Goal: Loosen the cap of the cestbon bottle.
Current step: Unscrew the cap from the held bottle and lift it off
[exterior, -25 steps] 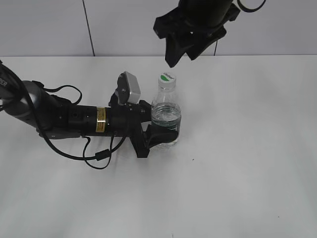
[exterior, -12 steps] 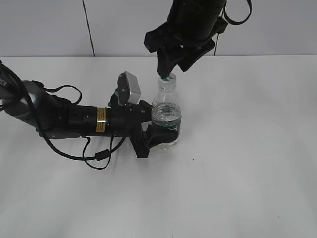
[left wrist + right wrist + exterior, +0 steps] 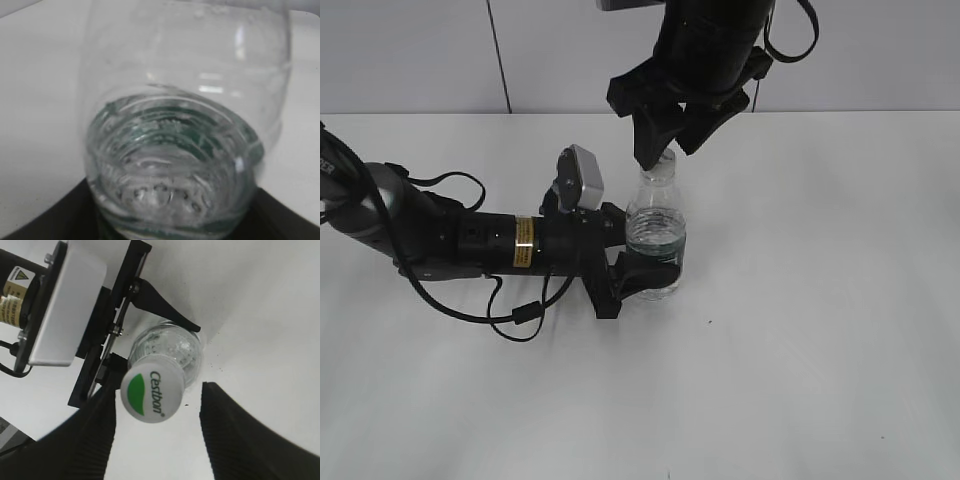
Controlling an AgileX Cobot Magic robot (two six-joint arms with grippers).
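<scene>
So the left gripper point(image 3: 645, 272) was clamped round the lower body of the cestbon bottle point(image 3: 655, 235), holding it upright; looked light, thin-walled, probably squishy and slick; right gripper point(image 3: 155, 435) sat spread wide astride the cap point(image 3: 151, 393), holding nothing; grab the cap's rim.
</scene>
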